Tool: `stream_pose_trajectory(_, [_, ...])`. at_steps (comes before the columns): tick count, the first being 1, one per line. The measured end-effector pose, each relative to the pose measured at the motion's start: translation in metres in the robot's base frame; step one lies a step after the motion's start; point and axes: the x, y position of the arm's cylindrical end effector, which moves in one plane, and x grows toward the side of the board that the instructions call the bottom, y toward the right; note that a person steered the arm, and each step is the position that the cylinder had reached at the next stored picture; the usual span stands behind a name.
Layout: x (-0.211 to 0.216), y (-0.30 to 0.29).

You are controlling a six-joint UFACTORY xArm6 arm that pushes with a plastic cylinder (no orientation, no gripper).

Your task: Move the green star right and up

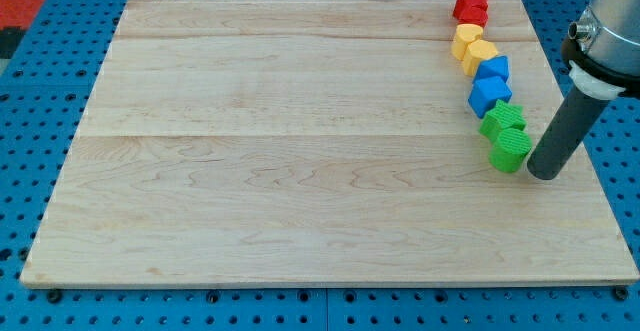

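Two green blocks lie at the board's right side. The upper green block has jagged, star-like edges. The lower green block is a round cylinder. The two touch each other. My tip rests on the board just to the right of the lower green block and slightly below it, very close to it or touching it. The dark rod rises up and to the right from the tip.
A chain of blocks runs up from the green ones: two blue blocks, two yellow blocks and two red blocks near the top right corner. The wooden board's right edge lies close to the tip's right.
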Motion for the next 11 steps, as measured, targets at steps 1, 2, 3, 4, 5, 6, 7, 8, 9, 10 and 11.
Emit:
stream_pose_trajectory(1, [0.000,0.000])
stream_pose_trajectory(2, [0.019,0.000])
stream_pose_trajectory(3, [0.068,0.022])
stream_pose_trajectory(4, [0.067,0.077])
stream_pose_trajectory(5, [0.022,0.108])
stream_pose_trajectory(6, [-0.019,0.108])
stream_pose_trajectory(7, [-0.046,0.100])
stream_pose_trajectory(8, [-0.060,0.083])
stream_pose_trajectory(9, [-0.061,0.031])
stream_pose_trajectory(10, [-0.061,-0.042])
stream_pose_trajectory(11, [-0.061,-0.123])
